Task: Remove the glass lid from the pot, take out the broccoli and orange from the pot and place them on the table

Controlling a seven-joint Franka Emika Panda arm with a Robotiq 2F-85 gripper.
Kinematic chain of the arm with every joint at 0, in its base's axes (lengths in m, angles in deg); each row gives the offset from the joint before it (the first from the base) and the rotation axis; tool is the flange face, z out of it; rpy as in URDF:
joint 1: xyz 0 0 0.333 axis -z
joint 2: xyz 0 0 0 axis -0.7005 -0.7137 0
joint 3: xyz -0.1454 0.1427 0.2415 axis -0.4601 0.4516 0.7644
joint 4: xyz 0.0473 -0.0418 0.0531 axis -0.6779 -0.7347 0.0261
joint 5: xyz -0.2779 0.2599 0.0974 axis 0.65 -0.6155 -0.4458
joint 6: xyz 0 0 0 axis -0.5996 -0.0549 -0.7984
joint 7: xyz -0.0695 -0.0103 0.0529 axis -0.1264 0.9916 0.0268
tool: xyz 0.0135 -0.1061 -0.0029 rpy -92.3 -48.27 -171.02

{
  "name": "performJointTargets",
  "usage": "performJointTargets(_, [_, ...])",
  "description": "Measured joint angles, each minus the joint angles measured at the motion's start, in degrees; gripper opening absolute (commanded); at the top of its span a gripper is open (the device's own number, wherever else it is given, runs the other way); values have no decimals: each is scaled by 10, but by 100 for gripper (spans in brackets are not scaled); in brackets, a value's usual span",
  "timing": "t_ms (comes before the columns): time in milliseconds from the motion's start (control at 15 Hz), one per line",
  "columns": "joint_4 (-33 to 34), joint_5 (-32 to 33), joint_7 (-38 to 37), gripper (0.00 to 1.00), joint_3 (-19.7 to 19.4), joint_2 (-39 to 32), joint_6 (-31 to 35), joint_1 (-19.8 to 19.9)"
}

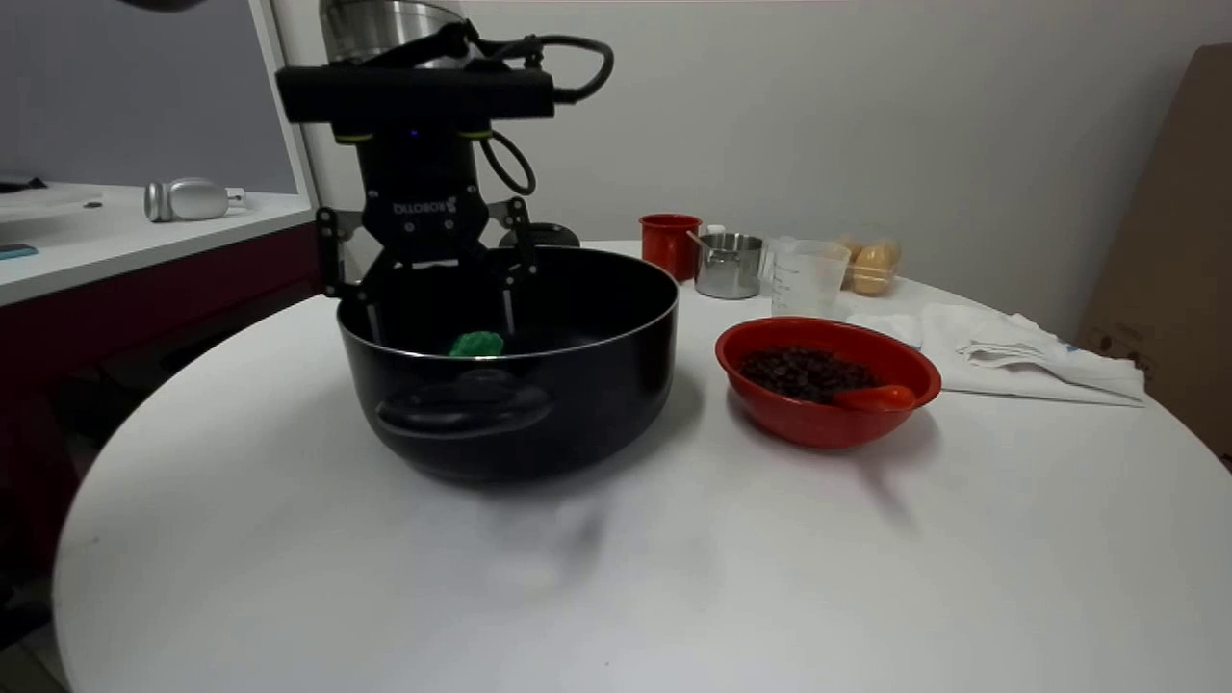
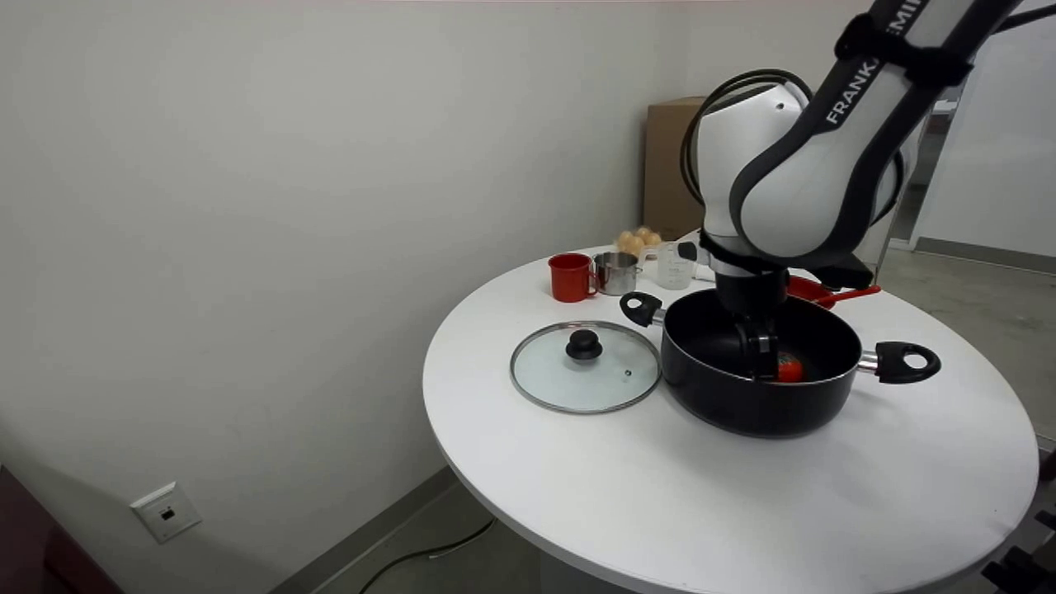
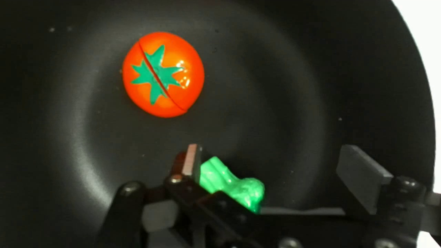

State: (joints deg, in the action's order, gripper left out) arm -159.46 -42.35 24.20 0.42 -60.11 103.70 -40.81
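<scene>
The arm [image 2: 800, 194] slants down — end effector [image 3: 276, 167] pointing downward, 2 fingers [image 3: 360, 177] spread wide.

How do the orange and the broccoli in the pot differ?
The orange is orange-red with a green top; the broccoli shows only green. The orange is round, the broccoli lumpy. In the wrist view, the gripper partly hides the broccoli but not the orange. Both lie in the pot.
</scene>
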Motion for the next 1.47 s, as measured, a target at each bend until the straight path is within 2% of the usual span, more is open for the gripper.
performJointTargets(267, [1,-66,102,100,35,-1,0,21])
performJointTargets(467, [10,-99,150,100,43,-6,0,28])
performJointTargets(1067, [58,-99,162,100,33,-61,0,27])
performJointTargets(1133, [65,-99,162,95,33,-70,0,25])
performJointTargets(1200, [73,-99,162,72,33,-81,0,23])
performJointTargets(1333, [88,-99,162,68,34,-102,0,20])
performJointTargets(1467, [101,-99,162,54,37,-121,1,18])
